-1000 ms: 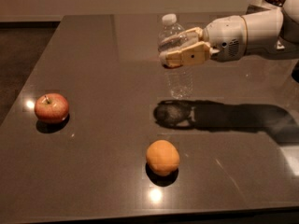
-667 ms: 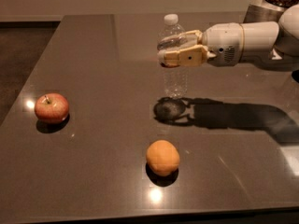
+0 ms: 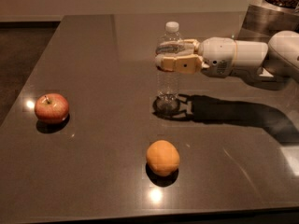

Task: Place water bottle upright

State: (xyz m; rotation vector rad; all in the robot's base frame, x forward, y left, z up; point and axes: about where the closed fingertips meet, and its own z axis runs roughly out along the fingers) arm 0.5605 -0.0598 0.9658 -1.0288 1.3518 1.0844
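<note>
The water bottle [image 3: 168, 83] is clear and ribbed with a white cap. It stands upright near the middle of the dark table [image 3: 93, 45], with its base at the tabletop above its reflection. My gripper [image 3: 162, 57] reaches in from the right and is shut on the bottle's upper body, around the label band. One finger is in front of the bottle and one behind it. The white arm [image 3: 243, 57] extends off to the right.
A red apple [image 3: 52, 108] lies at the left of the table. An orange [image 3: 162, 157] lies in front of the bottle, near the front edge. A metal container [image 3: 273, 17] holding dark contents stands at the back right.
The gripper has lowered the bottle a little and shifted it slightly left. The bottle's base has come down to the tabletop. The apple and orange have not moved.
</note>
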